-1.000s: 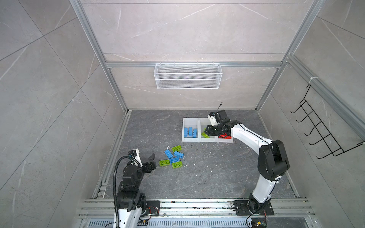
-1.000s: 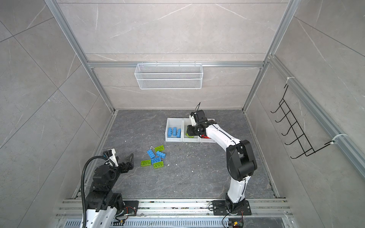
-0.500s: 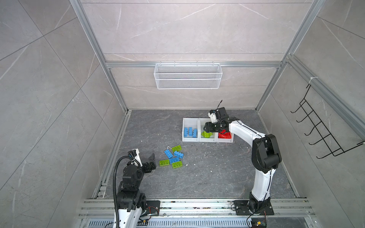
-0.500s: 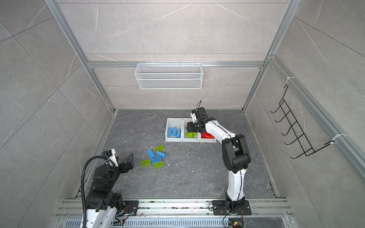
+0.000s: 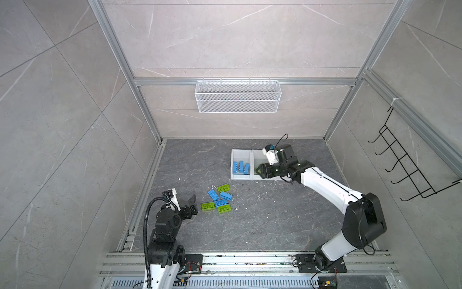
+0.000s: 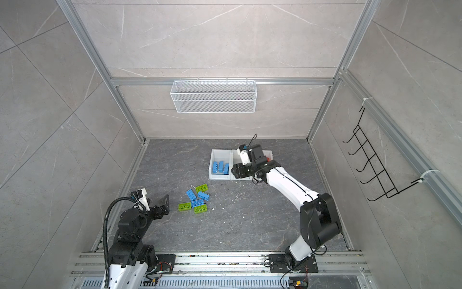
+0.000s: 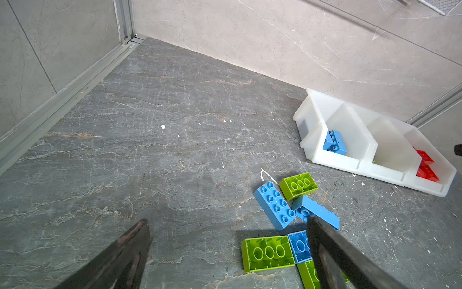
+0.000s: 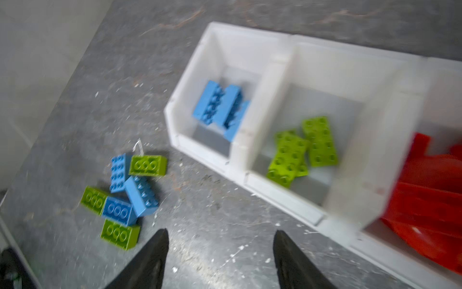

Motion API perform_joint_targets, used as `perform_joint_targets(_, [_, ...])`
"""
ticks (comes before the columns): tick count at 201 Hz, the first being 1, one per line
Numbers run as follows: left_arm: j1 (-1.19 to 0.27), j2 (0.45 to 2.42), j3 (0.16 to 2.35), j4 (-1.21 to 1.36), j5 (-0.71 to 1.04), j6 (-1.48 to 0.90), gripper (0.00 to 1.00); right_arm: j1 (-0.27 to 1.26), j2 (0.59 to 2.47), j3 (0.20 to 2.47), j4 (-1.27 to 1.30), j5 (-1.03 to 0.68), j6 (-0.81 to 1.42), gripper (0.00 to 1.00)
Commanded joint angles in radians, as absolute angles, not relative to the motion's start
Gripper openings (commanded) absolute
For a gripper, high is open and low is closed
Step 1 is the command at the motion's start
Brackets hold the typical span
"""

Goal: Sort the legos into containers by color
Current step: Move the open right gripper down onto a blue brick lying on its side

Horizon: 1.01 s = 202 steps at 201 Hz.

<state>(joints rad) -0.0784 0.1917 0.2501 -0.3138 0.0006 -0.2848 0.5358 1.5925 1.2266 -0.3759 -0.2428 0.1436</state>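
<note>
Your right gripper (image 5: 259, 171) hangs low at the front of the middle bin (image 8: 325, 67) in the white row of containers (image 5: 240, 153). Its jaws stand partly apart and hold nothing. The right wrist view is blurred, yet you can see only grey tabletop (image 5: 250, 225) in the gap between them.

Look along the row. The left bin (image 7: 315, 110) holds blue bricks (image 5: 240, 168) standing on edge side by side. The middle bin holds green bricks (image 8: 297, 150) lying flat, two of them overlapping. The right bin (image 7: 425, 185) holds red pieces (image 8: 430, 190); the blur hides how many.

Your left gripper (image 5: 194, 203) is near the front left of the tabletop, well apart from the containers. Its jaws are spread wide and are empty.

The loose legos (image 5: 220, 202) lie in one tight cluster just beside that gripper, between it and the bins. You have three blue and three green there, touching one another. Several lie with their hollow undersides showing, and one blue brick rests tilted against its neighbours.

The wire mesh basket (image 5: 237, 100) hangs on the back wall, above the bins.
</note>
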Motion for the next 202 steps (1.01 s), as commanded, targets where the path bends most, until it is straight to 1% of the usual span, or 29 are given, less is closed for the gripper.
perform_joint_targets(1, [-0.078,0.201,0.259,-0.28,-0.009,-0.296,1.0,0.688,1.623,1.209,-0.384,-0.237,0.052,0.68])
perform_joint_targets(25, [-0.078,0.194,0.258,-0.283,-0.009,-0.296,1.0,0.774,1.713,1.253,-0.38,-0.214,0.039,0.66])
perform_joint_targets(45, [-0.079,0.183,0.257,-0.288,-0.014,-0.298,1.0,0.812,1.795,1.309,-0.384,-0.201,0.021,0.66])
perform_joint_targets(117, [-0.078,0.176,0.255,-0.293,-0.019,-0.299,1.0,0.834,2.007,1.475,-0.437,-0.182,-0.017,0.62])
perform_joint_targets(168, [-0.078,0.175,0.256,-0.293,-0.018,-0.298,1.0,0.85,2.1,1.555,-0.467,-0.16,-0.026,0.61])
perform_joint_targets(202, [-0.079,0.176,0.256,-0.293,-0.018,-0.298,1.0,0.851,2.164,1.602,-0.476,-0.137,-0.008,0.58])
